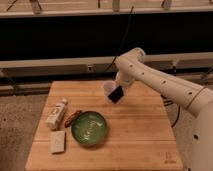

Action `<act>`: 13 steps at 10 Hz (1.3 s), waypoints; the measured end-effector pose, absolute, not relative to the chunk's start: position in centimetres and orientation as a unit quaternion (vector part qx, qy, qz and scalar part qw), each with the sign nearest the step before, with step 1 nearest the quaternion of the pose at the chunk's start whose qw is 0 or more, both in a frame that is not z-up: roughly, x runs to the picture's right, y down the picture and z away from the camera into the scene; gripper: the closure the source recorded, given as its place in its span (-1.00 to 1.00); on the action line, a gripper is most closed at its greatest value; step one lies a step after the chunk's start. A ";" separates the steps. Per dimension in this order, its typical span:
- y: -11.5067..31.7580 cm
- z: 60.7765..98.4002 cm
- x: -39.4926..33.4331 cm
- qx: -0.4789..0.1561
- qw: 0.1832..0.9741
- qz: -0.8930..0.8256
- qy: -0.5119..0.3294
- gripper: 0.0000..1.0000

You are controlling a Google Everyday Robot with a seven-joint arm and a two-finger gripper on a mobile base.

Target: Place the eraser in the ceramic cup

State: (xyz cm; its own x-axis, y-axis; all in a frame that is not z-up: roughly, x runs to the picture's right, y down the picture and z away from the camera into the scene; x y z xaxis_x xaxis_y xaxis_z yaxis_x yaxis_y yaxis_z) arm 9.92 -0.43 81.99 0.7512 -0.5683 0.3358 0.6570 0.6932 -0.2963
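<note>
The black eraser (116,94) hangs tilted in my gripper (120,88), held above the wooden table (140,135). The small whitish ceramic cup (108,86) stands on the table just left of and behind the eraser, partly covered by it and by my arm. The eraser's lower edge shows in front of the cup, near the cup's base. My white arm reaches in from the right.
A wide green bowl (89,128) sits on the table's front left. A pale beige block (58,141) lies left of it. A white bottle (56,113) lies on its side at the left, with a reddish thing (74,117) beside it.
</note>
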 end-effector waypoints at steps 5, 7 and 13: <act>-3.1 83.0 8.6 -0.188 0.912 -0.348 -0.106 0.90; -3.3 83.2 8.7 -0.188 0.911 -0.351 -0.105 0.90; -4.9 84.5 7.5 -0.182 0.906 -0.366 -0.109 0.90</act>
